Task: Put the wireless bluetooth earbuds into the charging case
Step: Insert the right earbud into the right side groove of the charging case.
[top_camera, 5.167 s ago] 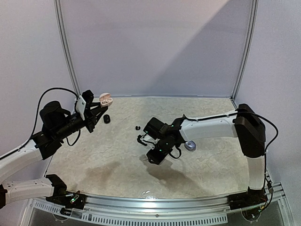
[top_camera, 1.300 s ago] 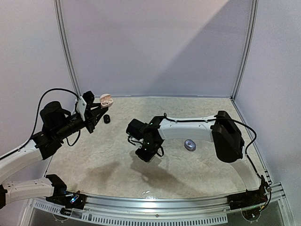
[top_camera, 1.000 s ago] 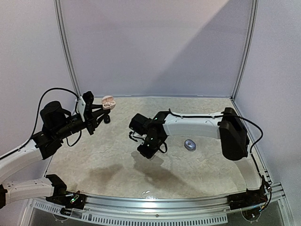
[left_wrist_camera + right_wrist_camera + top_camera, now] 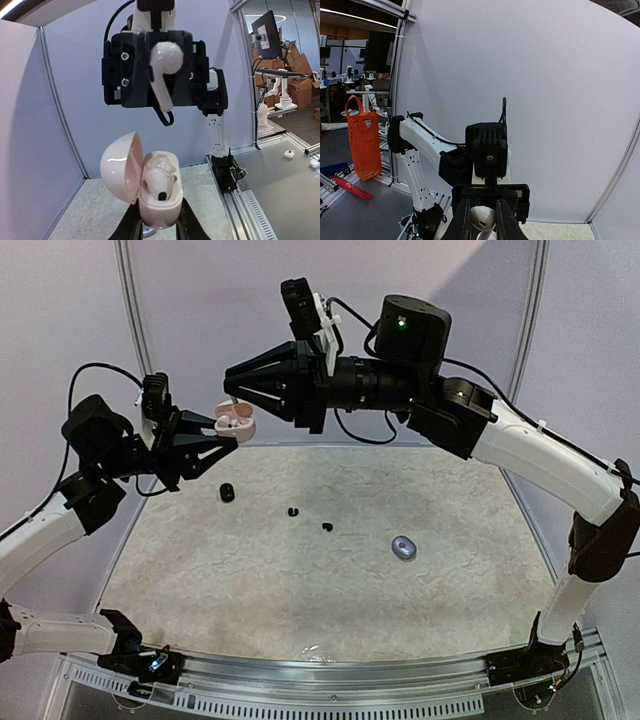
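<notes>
Both end effectors clench: left [image 4: 159,226] grips the open pink case [image 4: 150,187], right [image 4: 483,216] a white earbud [image 4: 164,69].

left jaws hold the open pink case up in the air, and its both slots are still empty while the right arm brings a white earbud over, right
Not quite: the open pink case is not empty. The left wrist view shows one earbud already seated in it. The rest holds: the left gripper holds it aloft, and the right gripper carries a white earbud above it.
</notes>
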